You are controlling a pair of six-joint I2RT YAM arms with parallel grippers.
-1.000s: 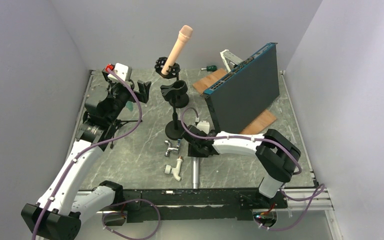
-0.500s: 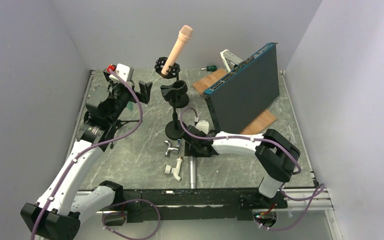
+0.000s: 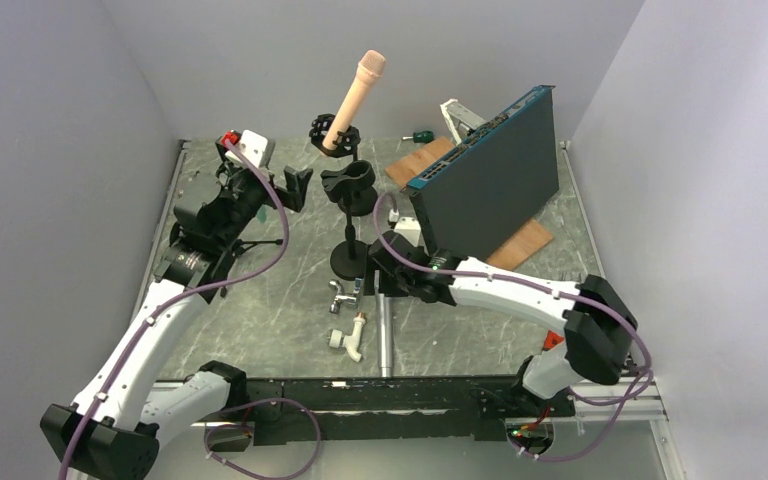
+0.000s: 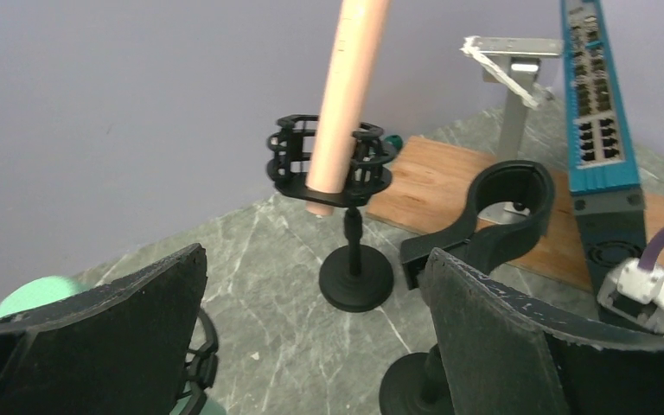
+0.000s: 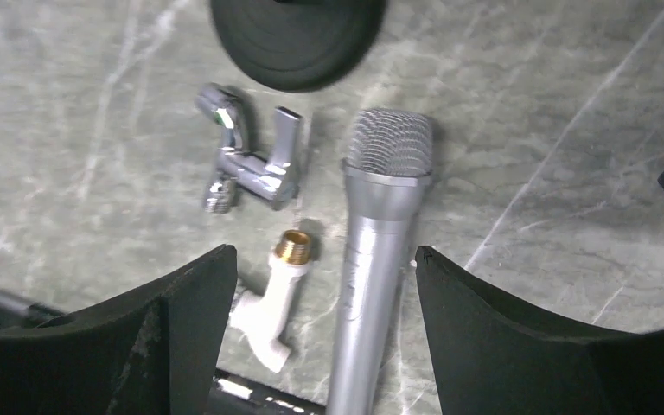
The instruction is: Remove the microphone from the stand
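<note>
A peach microphone [image 3: 352, 100] stands tilted in a black shock-mount stand [image 3: 332, 132] at the back; it also shows in the left wrist view [image 4: 346, 95]. A second black stand [image 3: 348, 187] with an empty clip [image 4: 506, 203] is in the middle. A silver microphone [image 3: 386, 335] lies flat on the table, its mesh head toward the stand base [image 5: 372, 259]. My right gripper [image 3: 385, 265] is open and empty above it [image 5: 324, 259]. My left gripper [image 3: 295, 185] is open and empty, left of both stands [image 4: 311, 268].
A chrome tap fitting [image 3: 343, 293] and a white pipe fitting with a brass thread [image 3: 350, 338] lie left of the silver microphone. A blue network switch [image 3: 485, 175] leans on a wooden board [image 3: 520, 245] at the right. A green object [image 4: 35, 294] sits under my left gripper.
My right gripper has lifted and pulled back from the silver microphone, which stays on the table. My left gripper has shifted a little right toward the stands.
</note>
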